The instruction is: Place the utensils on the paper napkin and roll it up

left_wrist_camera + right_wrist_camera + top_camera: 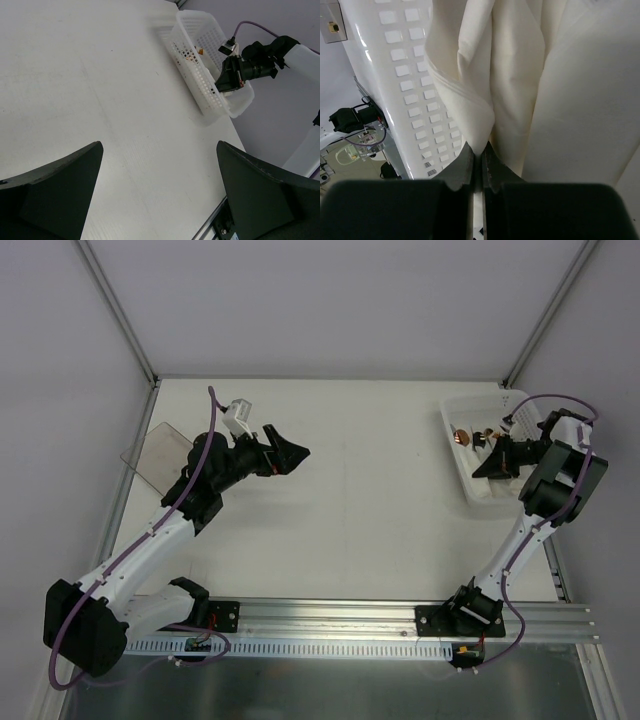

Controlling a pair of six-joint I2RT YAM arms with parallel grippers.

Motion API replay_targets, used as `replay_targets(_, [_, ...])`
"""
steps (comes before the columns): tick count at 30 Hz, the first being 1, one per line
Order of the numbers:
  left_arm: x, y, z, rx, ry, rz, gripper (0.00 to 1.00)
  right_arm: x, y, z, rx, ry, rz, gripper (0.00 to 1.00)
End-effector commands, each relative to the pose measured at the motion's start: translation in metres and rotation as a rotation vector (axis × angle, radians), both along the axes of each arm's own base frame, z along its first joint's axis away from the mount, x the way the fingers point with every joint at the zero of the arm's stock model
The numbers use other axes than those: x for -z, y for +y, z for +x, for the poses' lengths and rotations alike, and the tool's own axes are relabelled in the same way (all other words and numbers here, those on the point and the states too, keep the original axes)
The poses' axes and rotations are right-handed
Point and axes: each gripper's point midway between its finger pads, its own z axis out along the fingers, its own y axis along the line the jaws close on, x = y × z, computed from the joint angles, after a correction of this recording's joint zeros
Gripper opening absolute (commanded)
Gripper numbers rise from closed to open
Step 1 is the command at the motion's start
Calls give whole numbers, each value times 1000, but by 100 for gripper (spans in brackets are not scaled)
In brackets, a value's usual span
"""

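Note:
My right gripper (pixel 487 461) reaches into the white perforated basket (pixel 462 472) at the right. In the right wrist view its jaws (pixel 480 151) are pinched shut on an edge of a white paper napkin (pixel 470 65), which stands among other folded napkins (pixel 590 90). Tan-brown utensils (pixel 464 436) lie at the basket's far end, next to the gripper. My left gripper (pixel 292 453) is open and empty, held above the bare white table (pixel 370 480) left of centre; its fingers (pixel 50 190) show wide apart in the left wrist view.
A clear smoky plastic container (pixel 157 455) lies at the table's left edge, behind the left arm. The basket (pixel 200 65) and right arm also show in the left wrist view. An aluminium rail (pixel 330 618) runs along the near edge.

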Motion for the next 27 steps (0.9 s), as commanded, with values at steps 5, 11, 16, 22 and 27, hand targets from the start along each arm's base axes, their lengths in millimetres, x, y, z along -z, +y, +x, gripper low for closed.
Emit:
replay_targets(5, [-10,3,-3,-8,-44,7,99,4,7,-30,0,218,-24,8])
replay_targets(11, [-10,4,-3,-8,-44,20,99,-12,7,-28,-14,163,-57,25])
replay_targets(16, [-12,4,-3,-5,-49,25,99,-38,7,-19,-21,82,-100,33])
replay_targets(22, [-12,7,-4,-12,-55,28,99,-64,3,-12,-24,17,-160,45])
replay_targets(27, [-8,15,-2,-46,-35,45,99,-84,-5,-5,-21,-54,-235,52])
